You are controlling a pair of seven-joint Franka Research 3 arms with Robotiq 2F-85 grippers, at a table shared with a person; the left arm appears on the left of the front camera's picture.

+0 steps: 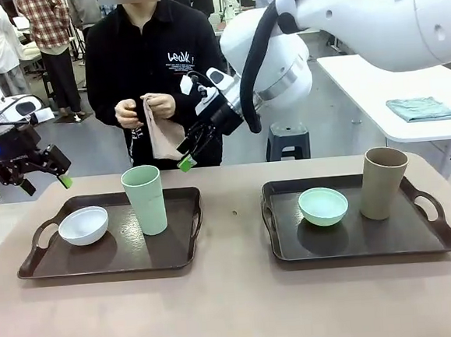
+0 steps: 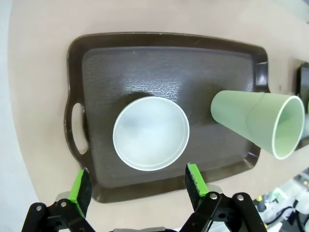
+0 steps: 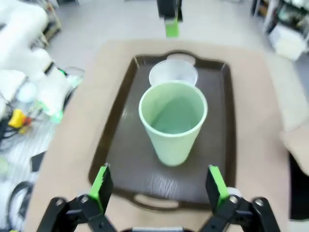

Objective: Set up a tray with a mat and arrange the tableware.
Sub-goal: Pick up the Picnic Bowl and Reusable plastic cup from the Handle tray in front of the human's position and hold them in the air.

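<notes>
Tan tabletop (image 1: 236, 308), dark brown trays (image 1: 123, 252) (image 1: 356, 238), white side table (image 1: 364, 87), grey floor (image 1: 327, 125)

Tan desk (image 1: 236, 308) up front, its far corners rounded. Beyond it there's smooth grey floor (image 1: 334, 109) under even indoor light. On the right stands a white table (image 1: 367, 87) with a folded teal cloth (image 1: 422, 108) lying on top, and a dark stool (image 1: 288, 138) sits near its left end.
</notes>
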